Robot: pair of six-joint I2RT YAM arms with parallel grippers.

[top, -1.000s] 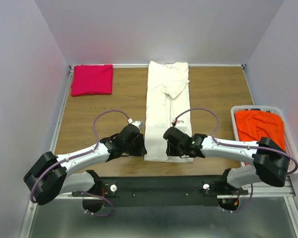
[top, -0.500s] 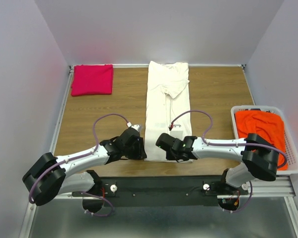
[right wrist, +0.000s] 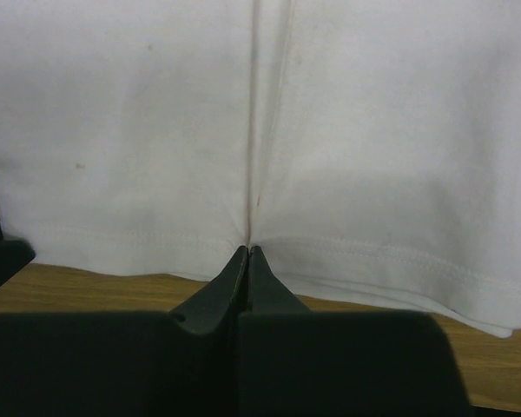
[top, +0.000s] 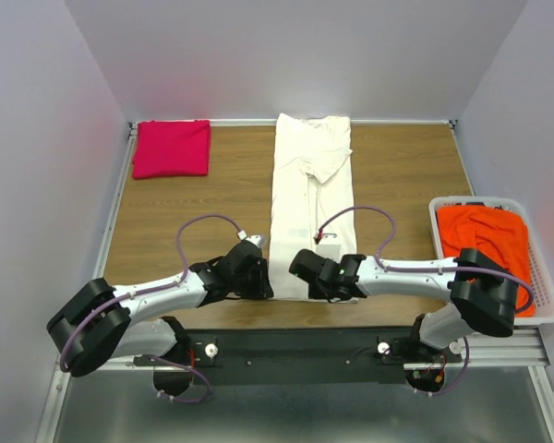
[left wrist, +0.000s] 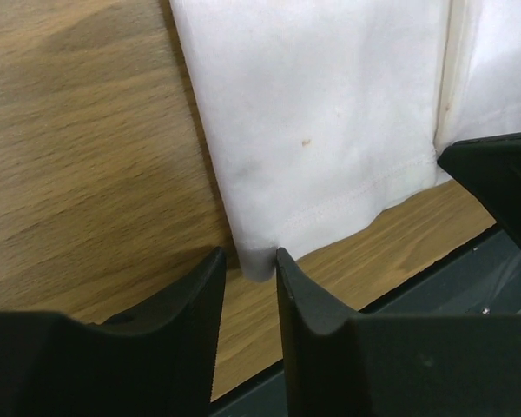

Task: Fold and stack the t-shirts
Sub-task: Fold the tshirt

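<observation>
Closer in now, left jaws straddle, ajar, the hem corner of the shirt (top: 310,185) flat on the bench (top: 185,212), right jaws closed mid-hem; limp cotton, pinch at corners.

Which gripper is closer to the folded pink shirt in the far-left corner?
Left. The left gripper is at the near-left corner of the white shirt, on the side of the pink shirt; the right gripper is at the hem's middle, farther right.
</observation>
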